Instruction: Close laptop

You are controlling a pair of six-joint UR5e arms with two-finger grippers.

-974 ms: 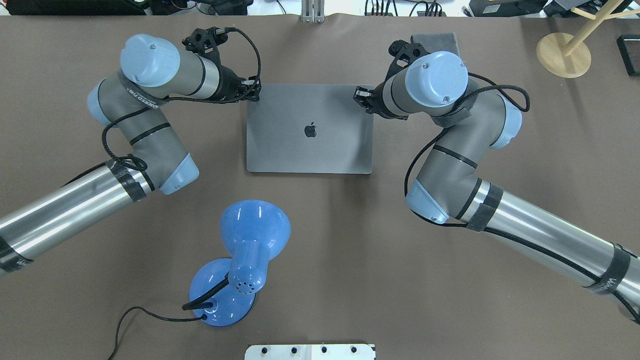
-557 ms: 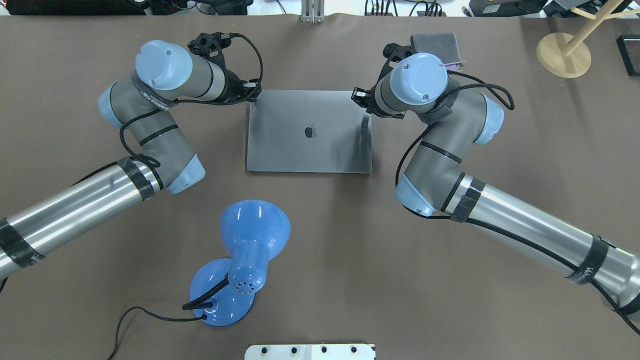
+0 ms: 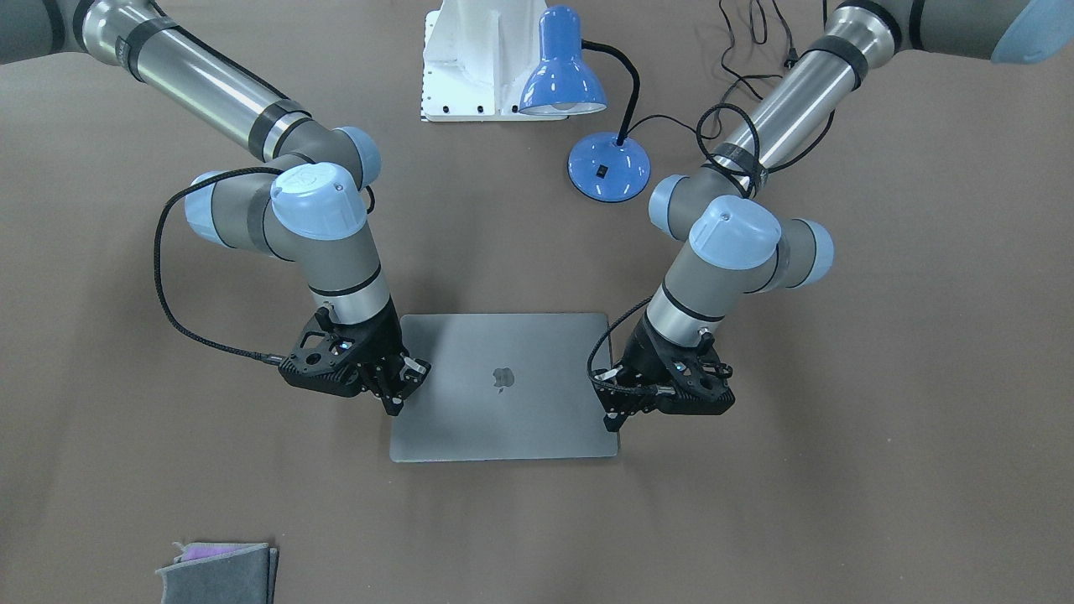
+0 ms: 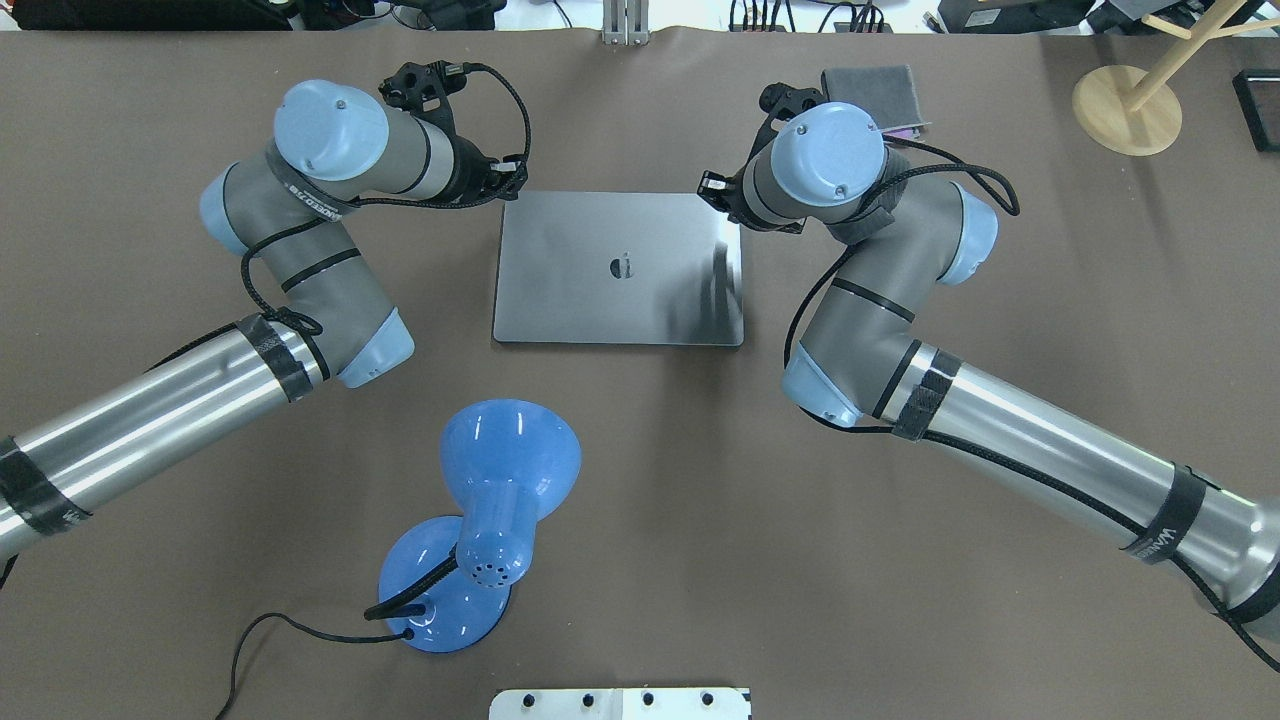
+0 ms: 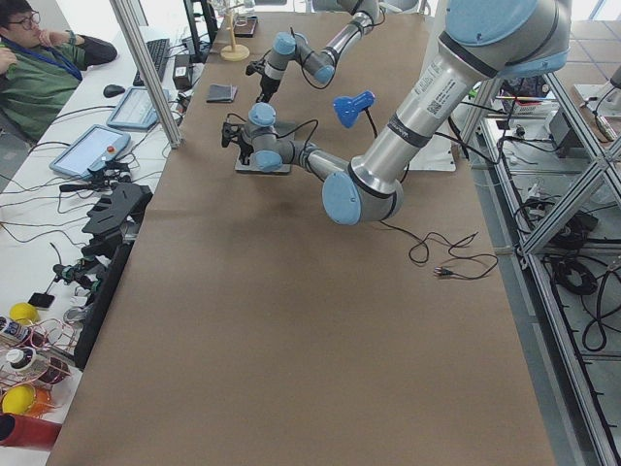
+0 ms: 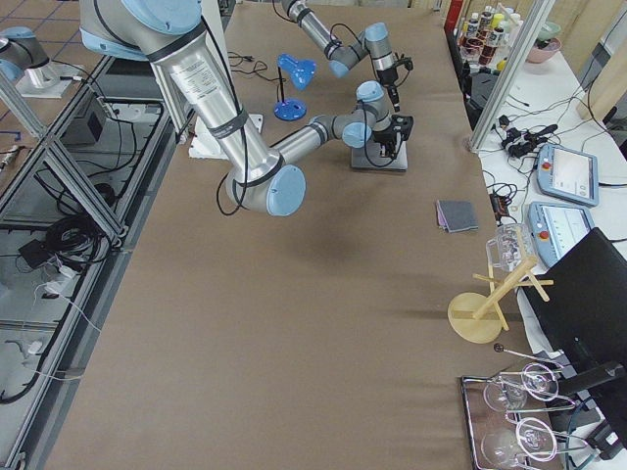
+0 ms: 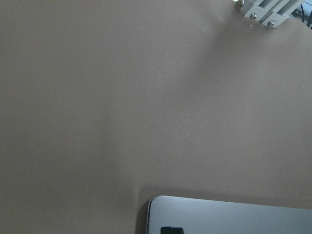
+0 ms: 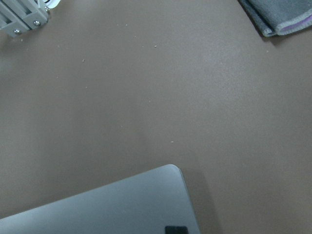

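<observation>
The space-grey laptop (image 4: 618,268) lies mid-table with its lid down or nearly down, apple logo up; it also shows in the front view (image 3: 503,386). My left gripper (image 4: 508,182) is shut, its tip on the lid's far left corner; in the front view (image 3: 615,417) it is at the lid's right edge. My right gripper (image 4: 716,190) is shut, its tip on the far right corner, and shows in the front view (image 3: 394,404). Each wrist view shows a lid corner (image 7: 229,217) (image 8: 112,204) with a dark fingertip at the bottom edge. Keys and screen are hidden.
A blue desk lamp (image 4: 500,490) with its black cord stands between the laptop and my base. A folded grey cloth (image 4: 868,88) lies beyond my right wrist. A wooden stand (image 4: 1126,110) is at the far right. An aluminium bracket (image 4: 624,25) sits at the far edge.
The lid's far edge has come down as both grippers followed it; the lid looks shorter from overhead. Both elbows have shifted inward. The lamp has not moved.
</observation>
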